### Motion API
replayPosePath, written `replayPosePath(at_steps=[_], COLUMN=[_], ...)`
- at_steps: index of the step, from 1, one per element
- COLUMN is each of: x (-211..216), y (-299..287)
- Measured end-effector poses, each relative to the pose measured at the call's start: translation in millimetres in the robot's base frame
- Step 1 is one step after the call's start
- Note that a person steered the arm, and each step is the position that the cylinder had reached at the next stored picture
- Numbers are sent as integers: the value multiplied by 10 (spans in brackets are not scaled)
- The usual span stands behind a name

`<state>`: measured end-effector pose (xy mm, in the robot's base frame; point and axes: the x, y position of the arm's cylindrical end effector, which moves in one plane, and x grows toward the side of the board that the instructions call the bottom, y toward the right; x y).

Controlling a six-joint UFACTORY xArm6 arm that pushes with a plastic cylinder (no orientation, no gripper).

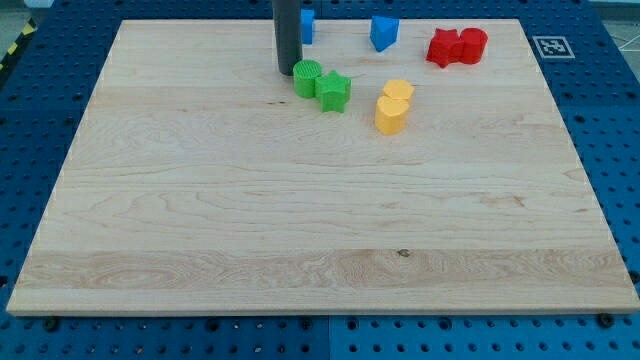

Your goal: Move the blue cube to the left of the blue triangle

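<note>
Right now my tip [289, 72] is resting on the wooden board [200, 230], near its top edge. Being a bare rod, it is holding nothing and has nothing to open or close; it can only push.

Taking the blue triangle [384, 32] as the landmark: the blue cube [307, 25] is sitting well apart from it toward the view's left, at about the same height, and my rod is covering part of the cube. By my reading, the cube is already lying on the triangle's left side, so what is remaining, if anything, is probably closing the gap. My tip is standing left of the triangle and lower, just below the cube's left edge, which is not yet a spot for pushing the cube rightward; it would need to be beside the cube's far left face.

The green cylinder [307, 77] is lying left of and below the triangle, just beside my tip on its right, whether touching I cannot tell. The green star [334, 91] is pressing against that cylinder. Two yellow blocks [393, 108] are sitting directly below the triangle, touching each other. Two red blocks [457, 46] are sitting right of it, also touching.

Counting: two blue blocks, two green, two yellow, two red, making eight.
</note>
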<state>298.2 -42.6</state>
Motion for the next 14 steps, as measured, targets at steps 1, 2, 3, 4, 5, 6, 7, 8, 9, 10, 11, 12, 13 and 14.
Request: replayPosePath(at_steps=[1,2,3,4,5,6,7,8,9,10,11,12,13,14], x=[1,-59,-340,-728,-971,-972,-971,-970,-970,-970,-970,-971,-971,-971], y=[70,75,-167,-457,-560,-261,96,402,563,608,672,763,821,863])
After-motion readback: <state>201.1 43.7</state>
